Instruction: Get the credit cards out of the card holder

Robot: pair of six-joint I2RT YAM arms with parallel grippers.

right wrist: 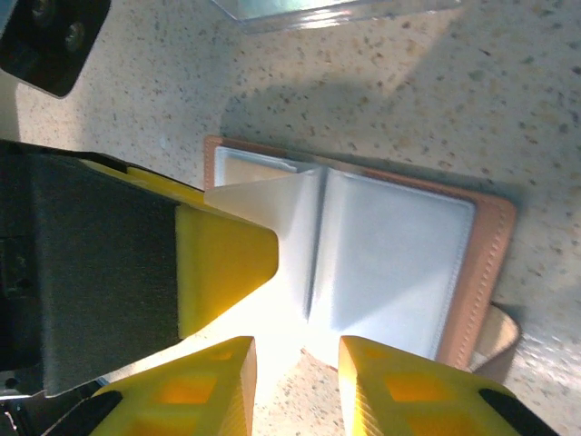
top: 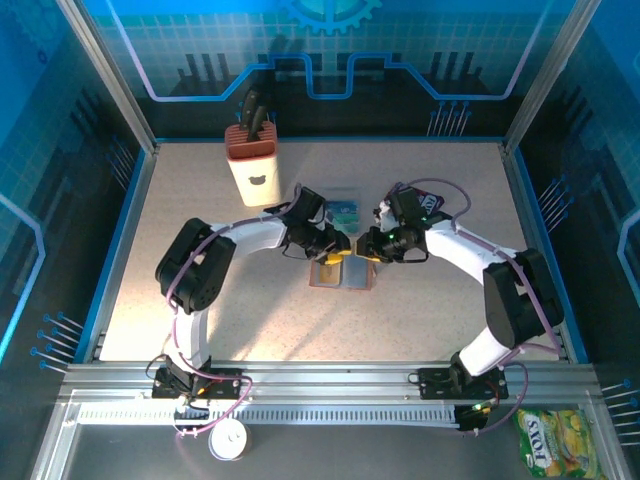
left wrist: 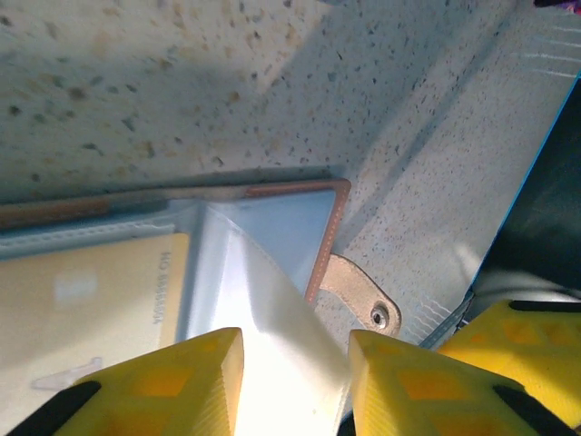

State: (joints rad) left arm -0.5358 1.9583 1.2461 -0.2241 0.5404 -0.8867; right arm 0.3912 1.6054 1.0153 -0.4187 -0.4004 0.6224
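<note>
The card holder (top: pixel 342 276) lies open and flat at the middle of the table, between the two claws, and the main danger is that nothing pins it. The left gripper (left wrist: pixel 295 380) stands partly open with a clear sleeve leaf (left wrist: pixel 272 300) loose between its yellow fingers, not clamped on it as far as I can see, so the leaf could flop back over the tan card (left wrist: pixel 91 300) tucked in a pocket of the holder. The right gripper (right wrist: pixel 297 389) hovers at the holder's edge, also partly open and holding nothing. I judge that a tug on the card would drag the light holder across the smooth top rather than free the card. The claws sit just beside each other, so a small misjudged move could knock their fingers together, or pinch sleeve and card as one. The snap tab (left wrist: pixel 363 304) juts from the rim and could snag. Teal cards (top: pixel 342 212) lie just beyond the holder, on its far side. The surface is pale and speckled, rimmed in blue, inside an aluminium frame with blue patterned panels. A white block (top: pixel 255 165) with dark handles stands far left, a purple packet (top: pixel 432 190) lies far right, and a yellow-green packet (top: pixel 548 440) lies near right, off the table.
</note>
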